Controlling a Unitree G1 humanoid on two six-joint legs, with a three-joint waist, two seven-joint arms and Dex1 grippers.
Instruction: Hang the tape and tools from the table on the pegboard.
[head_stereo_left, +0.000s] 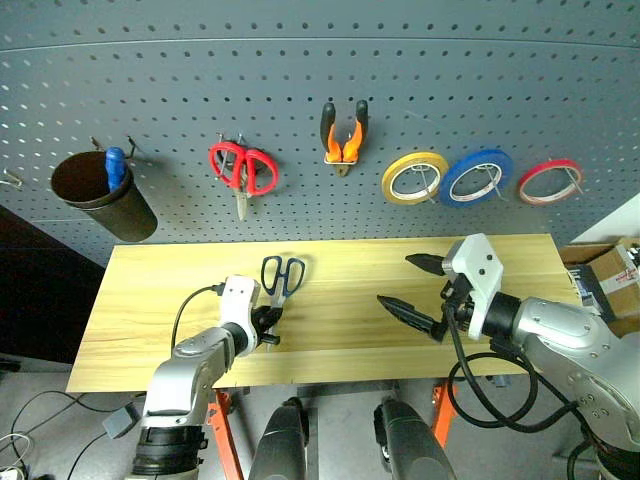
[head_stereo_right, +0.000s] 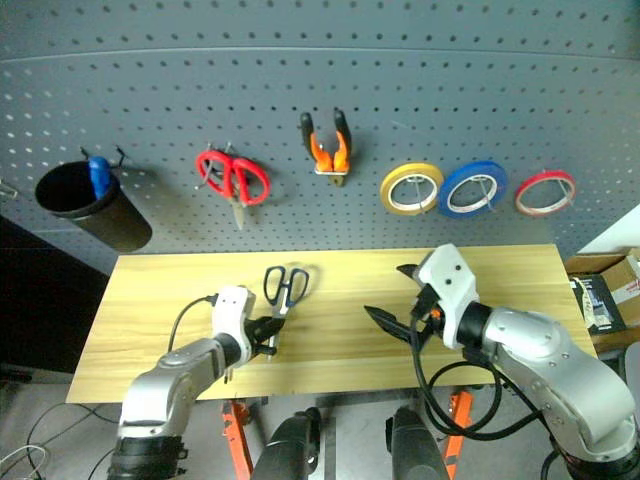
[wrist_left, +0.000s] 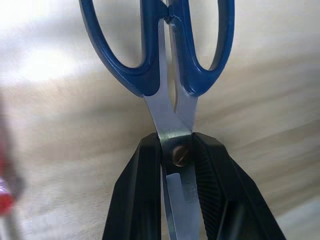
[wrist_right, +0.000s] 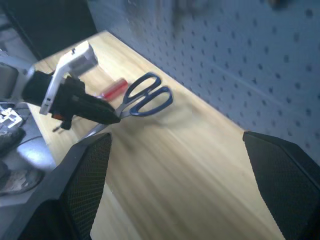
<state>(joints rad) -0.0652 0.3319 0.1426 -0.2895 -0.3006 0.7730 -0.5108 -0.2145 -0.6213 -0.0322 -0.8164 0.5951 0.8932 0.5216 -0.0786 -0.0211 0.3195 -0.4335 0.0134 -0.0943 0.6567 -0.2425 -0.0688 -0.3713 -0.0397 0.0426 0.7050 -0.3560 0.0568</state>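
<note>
My left gripper (head_stereo_left: 270, 326) is shut on the dark blue-handled scissors (head_stereo_left: 283, 276), over the left-middle of the table (head_stereo_left: 140, 300). In the left wrist view its fingers (wrist_left: 142, 190) clamp the steel blades at the pivot screw, and the scissors' handle loops (wrist_left: 150, 75) point away toward the pegboard (head_stereo_left: 300, 60). A red screwdriver handle (wrist_right: 113, 89) lies on the wood just beside the scissors. My right gripper (head_stereo_left: 397, 281) hovers open above the table's right half, holding nothing. The orange-and-black pliers (head_stereo_left: 343, 135) and the red tape ring (head_stereo_left: 549, 181) hang on the pegboard.
Also on the pegboard hang red-handled scissors (head_stereo_left: 243, 168), a yellow tape roll (head_stereo_left: 414, 177), a blue tape roll (head_stereo_left: 477, 176) and a black cup (head_stereo_left: 100, 195) holding a blue-handled tool. A cardboard box (head_stereo_left: 612, 275) stands right of the table.
</note>
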